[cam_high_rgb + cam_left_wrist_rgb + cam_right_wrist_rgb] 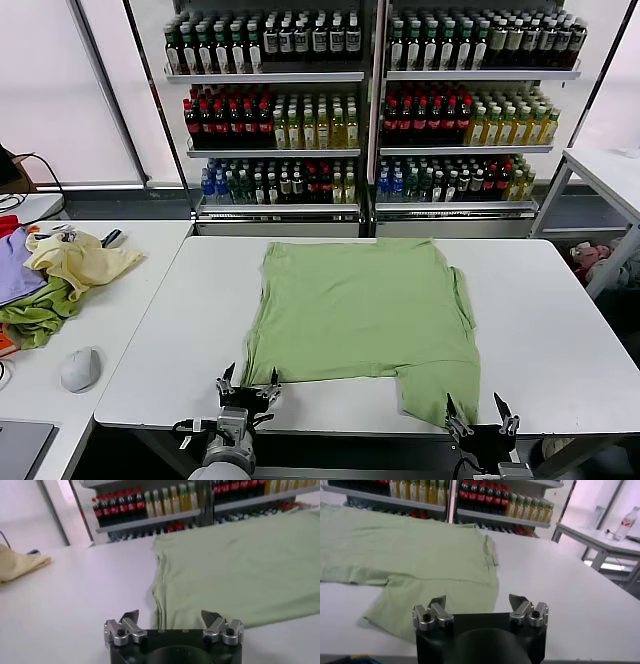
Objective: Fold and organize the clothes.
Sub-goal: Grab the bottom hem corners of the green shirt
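The shirt lies flat on the white desk, spread open just ahead of both claws; no fold shows, so by my reading nearly the whole task is left; the near sleeve hangs toward the desk's front edge. The left claw hovers at the shirt's near left corner, fingers apart, holding nothing; the right claw sits at the corner of the near right sleeve, fingers apart too, empty; gripping those near corners looks next.

Each end effector has a black body; silver knuckles; dark fingertips.
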